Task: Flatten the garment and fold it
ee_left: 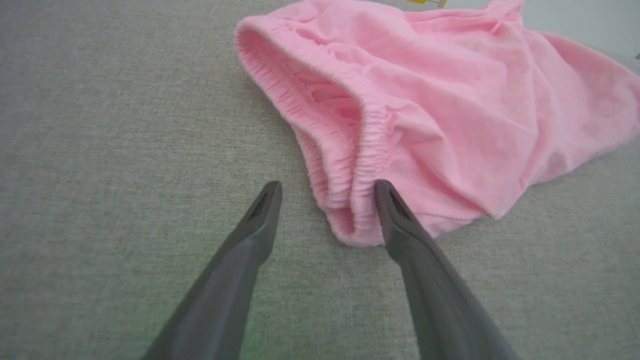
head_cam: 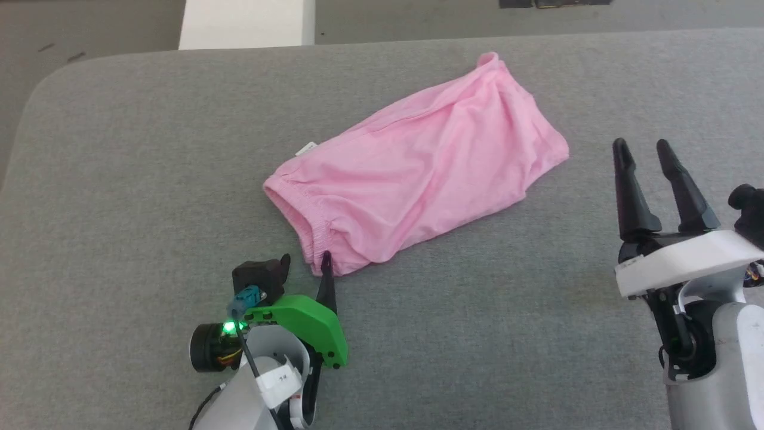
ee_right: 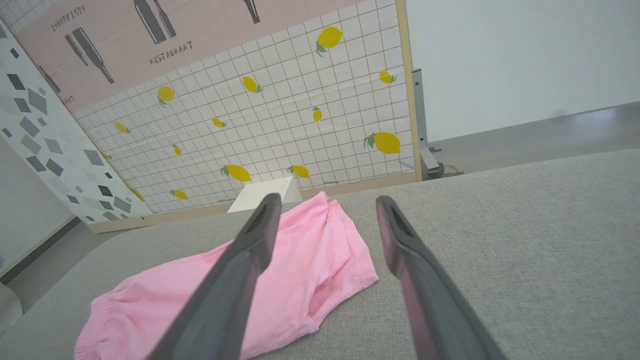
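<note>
The pink garment [head_cam: 418, 173] lies crumpled and slantwise across the middle of the grey table, its gathered waistband [head_cam: 298, 209] at the near left end and a small white tag [head_cam: 307, 148] on the far edge. My left gripper [ee_left: 327, 186] stands open at the waistband's near corner. That corner [ee_left: 345, 220] lies between the fingers, and the right-hand finger [ee_left: 395, 215] touches the fabric. My right gripper [head_cam: 642, 146] hovers open to the right of the garment's leg end [ee_right: 345, 270], apart from it, nothing between its fingers.
The grey cloth-covered table [head_cam: 149, 179] has a rounded far-left corner and bare room on all sides of the garment. A white box [head_cam: 248, 24] stands past the far edge. A lemon-patterned tile panel [ee_right: 280, 115] rises behind the table.
</note>
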